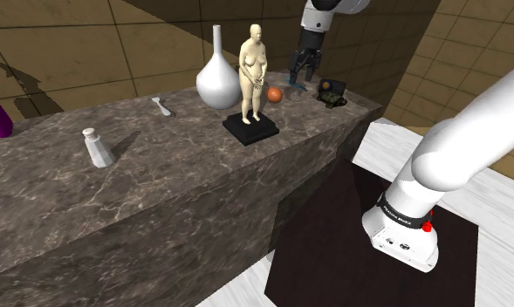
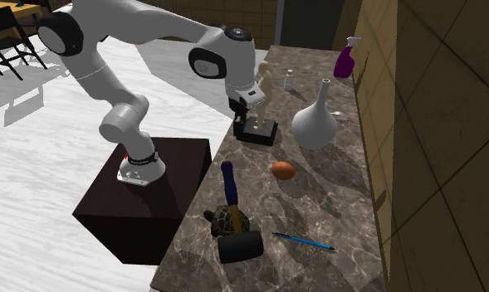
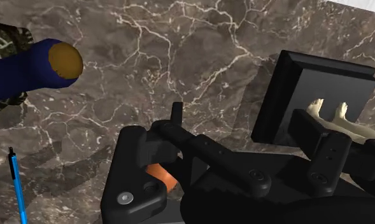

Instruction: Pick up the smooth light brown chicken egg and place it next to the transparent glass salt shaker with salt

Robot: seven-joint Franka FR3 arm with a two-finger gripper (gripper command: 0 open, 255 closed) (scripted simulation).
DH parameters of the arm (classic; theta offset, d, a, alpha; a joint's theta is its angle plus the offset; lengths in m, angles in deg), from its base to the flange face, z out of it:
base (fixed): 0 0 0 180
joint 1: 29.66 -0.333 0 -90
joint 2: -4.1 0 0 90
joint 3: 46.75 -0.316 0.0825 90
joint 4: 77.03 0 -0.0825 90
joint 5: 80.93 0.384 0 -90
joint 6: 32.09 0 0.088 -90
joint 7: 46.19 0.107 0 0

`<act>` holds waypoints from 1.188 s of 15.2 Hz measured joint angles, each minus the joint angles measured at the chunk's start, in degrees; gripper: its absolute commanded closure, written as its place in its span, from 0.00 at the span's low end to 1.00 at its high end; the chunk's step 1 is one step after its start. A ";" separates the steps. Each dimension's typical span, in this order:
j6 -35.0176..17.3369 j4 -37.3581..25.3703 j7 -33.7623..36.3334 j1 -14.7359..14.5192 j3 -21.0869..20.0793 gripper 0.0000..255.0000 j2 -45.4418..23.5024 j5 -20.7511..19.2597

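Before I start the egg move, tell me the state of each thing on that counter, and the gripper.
egg: lying on the counter, not held
gripper: open, empty
salt shaker: upright
vase: upright
figurine: upright on its base
hammer: lying down
pen: lying flat
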 measured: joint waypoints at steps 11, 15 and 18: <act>-2.56 -20.63 -7.51 2.37 4.08 0.00 -25.64 9.25; -1.54 -28.93 -9.49 4.34 4.30 0.00 -34.05 12.68; -2.40 -30.52 -10.11 4.82 4.12 0.00 -36.81 13.69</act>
